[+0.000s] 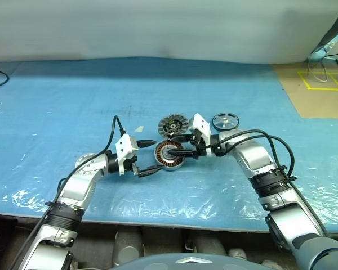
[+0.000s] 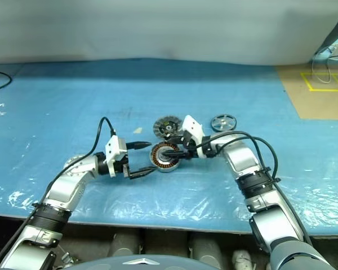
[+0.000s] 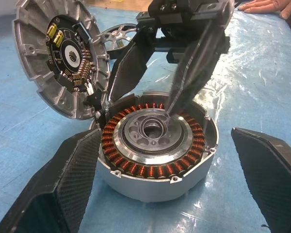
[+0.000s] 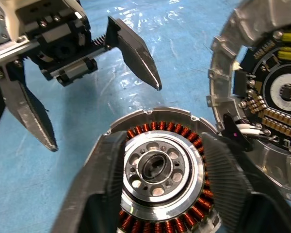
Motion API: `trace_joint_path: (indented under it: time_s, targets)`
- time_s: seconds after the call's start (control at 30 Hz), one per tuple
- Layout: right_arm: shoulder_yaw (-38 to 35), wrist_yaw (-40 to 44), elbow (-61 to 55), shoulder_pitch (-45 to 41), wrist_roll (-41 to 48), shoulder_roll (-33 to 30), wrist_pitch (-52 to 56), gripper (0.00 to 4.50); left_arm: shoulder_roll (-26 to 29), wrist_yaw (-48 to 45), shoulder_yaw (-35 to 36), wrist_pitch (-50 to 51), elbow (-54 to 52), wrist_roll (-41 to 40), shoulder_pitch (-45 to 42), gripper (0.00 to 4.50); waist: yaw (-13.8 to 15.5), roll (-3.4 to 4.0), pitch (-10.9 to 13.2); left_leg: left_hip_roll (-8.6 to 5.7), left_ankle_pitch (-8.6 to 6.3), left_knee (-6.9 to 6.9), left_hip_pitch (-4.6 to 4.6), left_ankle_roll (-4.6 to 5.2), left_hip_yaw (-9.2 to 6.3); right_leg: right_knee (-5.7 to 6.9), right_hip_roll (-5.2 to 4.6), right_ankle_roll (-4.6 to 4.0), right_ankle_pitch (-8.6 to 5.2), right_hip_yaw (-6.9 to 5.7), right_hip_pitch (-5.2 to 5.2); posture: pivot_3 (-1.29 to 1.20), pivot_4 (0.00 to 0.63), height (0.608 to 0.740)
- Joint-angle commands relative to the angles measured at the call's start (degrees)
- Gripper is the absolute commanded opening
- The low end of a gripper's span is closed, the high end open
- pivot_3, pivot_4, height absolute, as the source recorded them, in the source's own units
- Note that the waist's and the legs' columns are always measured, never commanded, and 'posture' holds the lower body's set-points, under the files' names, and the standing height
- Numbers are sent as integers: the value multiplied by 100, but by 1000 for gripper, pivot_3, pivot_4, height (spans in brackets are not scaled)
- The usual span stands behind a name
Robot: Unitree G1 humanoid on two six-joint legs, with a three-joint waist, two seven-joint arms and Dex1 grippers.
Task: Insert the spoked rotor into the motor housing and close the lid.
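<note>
Sitting open on the blue mat, the motor housing [image 1: 169,155] shows bare copper windings; its lid [image 1: 173,126] stands raised behind. The spoked rotor [image 1: 225,121] lies apart, not yet inserted. The left gripper [image 1: 148,157] spreads wide beside the housing; the right gripper [image 1: 178,151] hovers partly open over the hub, empty.

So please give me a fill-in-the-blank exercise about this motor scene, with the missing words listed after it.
1. The lid of the motor housing stands ____.
2. The spoked rotor lies on the ____ sheet.
3. The windings around the housing's hub are ____-coloured.
4. The left gripper has its fingers ____, beside the housing.

Missing words: open; blue; copper; open
</note>
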Motion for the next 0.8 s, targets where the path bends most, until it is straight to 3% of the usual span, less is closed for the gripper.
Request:
trace_joint_path:
  time_s: [0.03,0.13,0.17,0.63,0.8]
  targets:
    - [-51,87,-321,10,161,9,2,1247,37,-6,28,43,-274,-77,-27,4500,0,0,0,0,0,0,0,0,0,0,0,0,0,0,0,0,150,740]
    - [61,44,-253,26,57,78,-66,180,57,-37,36,13,-229,-59,-19,4500,-1,0,0,0,0,0,0,0,0,-1,0,0,0,0,0,0,150,740]
    - [86,11,-210,18,23,110,-79,41,60,-42,38,8,-222,-58,-17,4500,-1,0,0,0,0,0,0,0,0,0,0,0,0,0,0,0,150,740]
    - [565,-253,703,47,-816,-2,-629,41,38,-78,22,-101,-121,-17,2,4500,-2,0,0,0,-2,2,19,2,0,0,-2,0,0,0,24,0,150,740]
    - [662,-233,604,170,-700,15,-105,41,21,-83,3,-125,-88,-7,-19,4500,8,-2,-1,2,-5,1,46,6,-1,-2,-13,2,-2,0,58,0,150,740]
